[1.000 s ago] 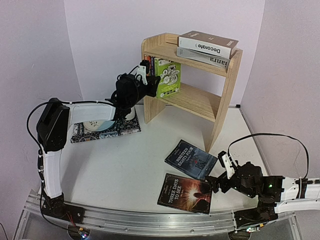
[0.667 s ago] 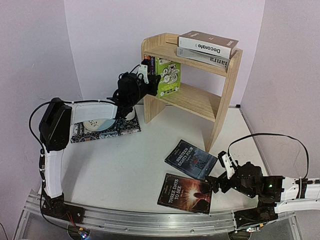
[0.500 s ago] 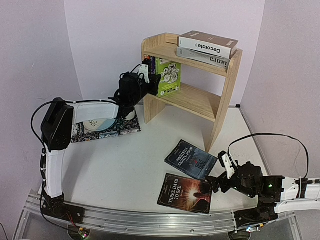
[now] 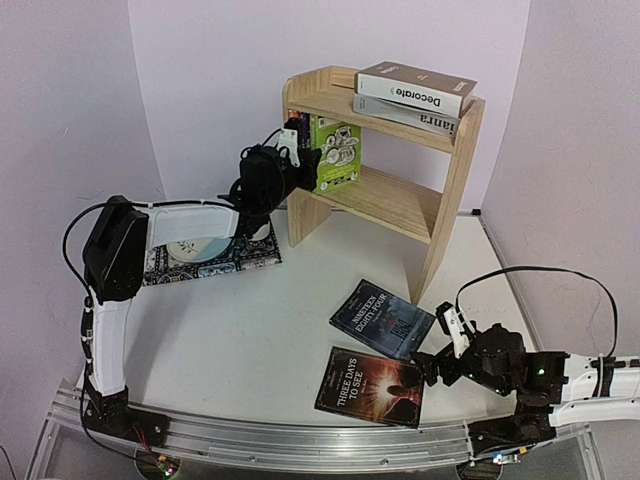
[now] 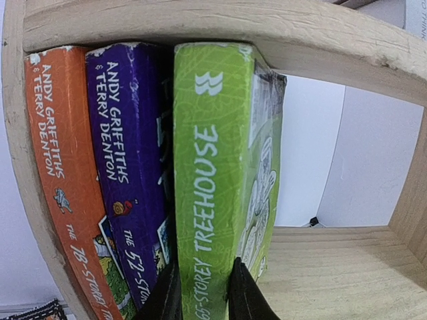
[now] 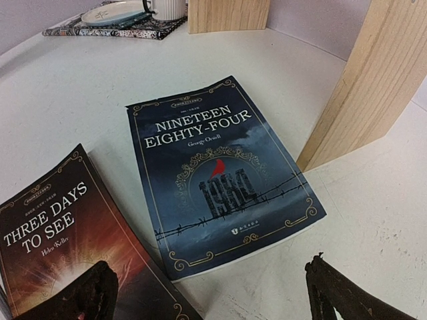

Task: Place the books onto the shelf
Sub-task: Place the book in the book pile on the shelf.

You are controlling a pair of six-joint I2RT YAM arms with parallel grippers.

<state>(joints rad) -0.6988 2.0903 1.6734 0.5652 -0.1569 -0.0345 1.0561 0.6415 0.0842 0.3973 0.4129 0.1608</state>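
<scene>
- A white table (image 4: pixel 250 330) fills the lower half of the overhead view, with plain lilac walls (image 4: pixel 200 60) closing in behind it and on both sides.
- At centre left lies a patterned placemat (image 4: pixel 165 265) carrying a plate (image 4: pixel 195 248).
- The pine shelf (image 4: pixel 395 200) stands at upper centre. Its length runs from upper left to lower right, and its open front faces the lower left.
- On the top tier, "Decorate" (image 4: pixel 415 88) lies flat on the grey book (image 4: pixel 410 113). Their spines face the camera and their long axes follow the shelf.
- At the left end of the lower tier, the orange book (image 5: pixel 63 167), purple book (image 5: pixel 130 167) and green book (image 5: pixel 213 167) stand upright side by side, spines outward and long axes vertical.
- The left gripper (image 5: pixel 203 293) is narrow, pinching the foot of the green book's spine between its fingers (image 5: pixel 243 297).
- "Nineteen Eighty-Four" (image 4: pixel 382 318) lies cover up at lower centre right, just off the shelf's near side panel. Its long axis runs from upper left to lower right, with the title end at upper left.
- "Three Days to See" (image 4: pixel 370 385) lies cover up just below it, long axis roughly left to right and title end at the left.
- The right gripper (image 6: pixel 207 293) is spread wide and holds nothing, low at the right edge of the two flat books.
</scene>
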